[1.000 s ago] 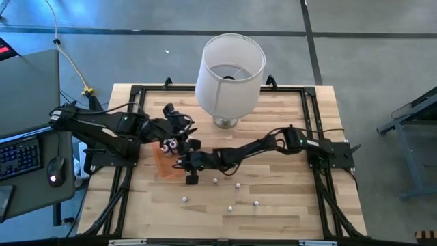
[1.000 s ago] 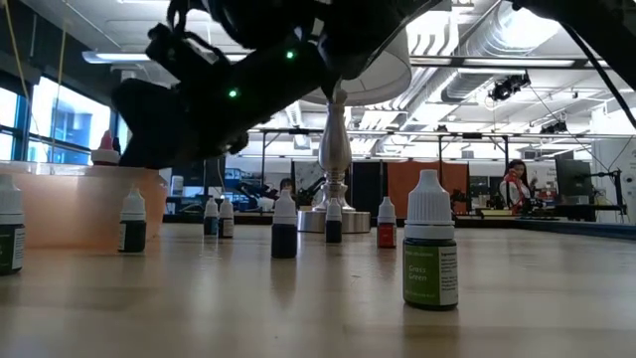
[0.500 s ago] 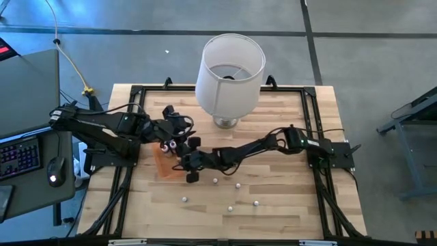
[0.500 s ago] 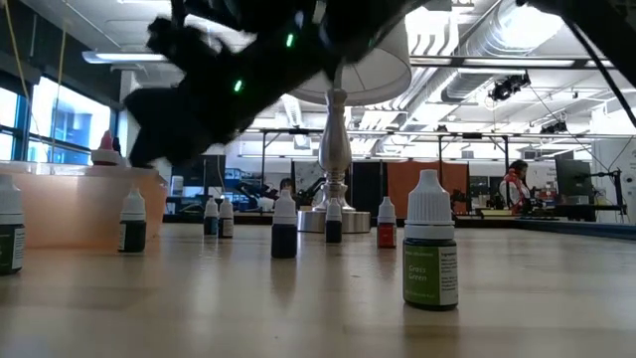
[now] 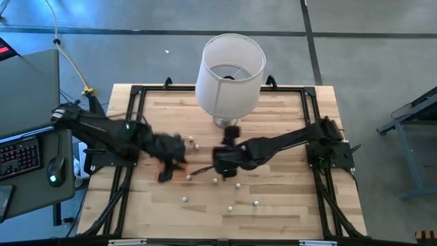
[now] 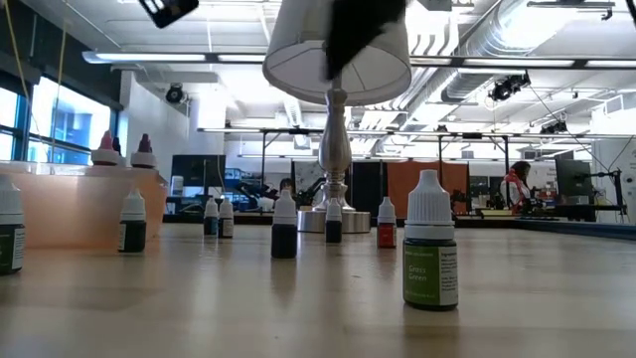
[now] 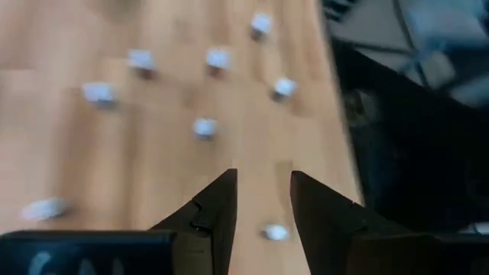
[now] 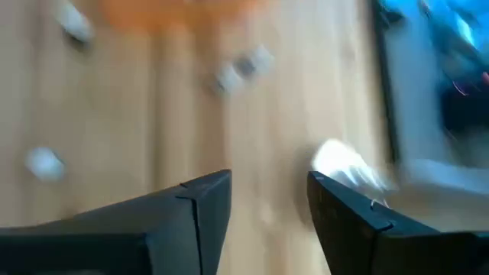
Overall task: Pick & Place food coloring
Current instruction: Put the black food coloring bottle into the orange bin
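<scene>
Several tiny food coloring bottles stand upright on their bases on the wooden table (image 5: 273,198); one green-labelled bottle (image 6: 430,241) is nearest in the low view. Two bottle tops (image 6: 105,147) (image 6: 144,149) show above the wall of the orange tray (image 6: 70,209). My left gripper (image 5: 167,171) hangs open over the tray's area, looking down on loose bottles (image 7: 204,127), with nothing between its fingers (image 7: 262,221). My right gripper (image 5: 217,162) hangs open mid-table, right of the tray (image 8: 191,11), and holds nothing (image 8: 267,206).
A big white lamp (image 5: 230,75) stands on its foot at the table's far middle, close behind my right arm. Loose bottles (image 5: 231,206) dot the near half of the table. A black frame (image 5: 133,109) runs along the table's edges.
My right gripper has drawn back from the tray toward the table's right and far side, and risen to the top of the low view. My left gripper has swung toward the near edge, over the tray. A second bottle top now shows in the tray, where the arm stood before.
</scene>
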`<state>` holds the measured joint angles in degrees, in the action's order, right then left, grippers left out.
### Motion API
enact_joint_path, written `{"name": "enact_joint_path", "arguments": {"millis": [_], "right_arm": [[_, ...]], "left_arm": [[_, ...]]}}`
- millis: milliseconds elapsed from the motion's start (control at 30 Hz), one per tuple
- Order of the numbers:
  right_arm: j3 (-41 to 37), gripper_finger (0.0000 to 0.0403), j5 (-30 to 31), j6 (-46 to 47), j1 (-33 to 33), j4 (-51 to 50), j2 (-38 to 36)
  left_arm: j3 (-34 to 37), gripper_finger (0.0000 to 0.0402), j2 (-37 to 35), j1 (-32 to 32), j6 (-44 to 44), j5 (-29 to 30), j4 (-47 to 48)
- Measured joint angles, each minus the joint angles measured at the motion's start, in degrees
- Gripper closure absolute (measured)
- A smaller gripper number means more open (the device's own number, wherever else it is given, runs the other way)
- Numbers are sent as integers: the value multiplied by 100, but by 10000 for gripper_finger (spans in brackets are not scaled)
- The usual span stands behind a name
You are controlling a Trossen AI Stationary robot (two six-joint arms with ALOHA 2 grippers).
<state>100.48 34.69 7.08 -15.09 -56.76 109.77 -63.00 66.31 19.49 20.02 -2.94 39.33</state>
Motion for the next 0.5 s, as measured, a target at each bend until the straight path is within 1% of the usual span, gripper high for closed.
{"name": "enact_joint_path", "arguments": {"millis": [67,133,200,267,367,433,500], "right_arm": [[-6,244,374,644,-103,-769,-202],[-27,246,827,1273,-232,-1468,-379],[-281,246,1173,1753,-376,-1735,-609],[-866,245,1228,2160,-542,-1602,-944],[-2185,242,942,2293,-792,-465,-1557],[-3068,240,692,1888,-914,567,-1999],[-3825,241,418,1341,-986,1768,-2462]], "left_arm": [[135,280,208,526,23,235,-198],[166,280,447,1034,126,821,-354],[161,280,686,1505,398,1467,-328],[164,280,937,1881,584,1887,-273],[164,280,1324,2207,702,2202,-305],[164,280,1517,2267,652,2314,-260],[164,280,1609,2188,476,2342,-258]]}}
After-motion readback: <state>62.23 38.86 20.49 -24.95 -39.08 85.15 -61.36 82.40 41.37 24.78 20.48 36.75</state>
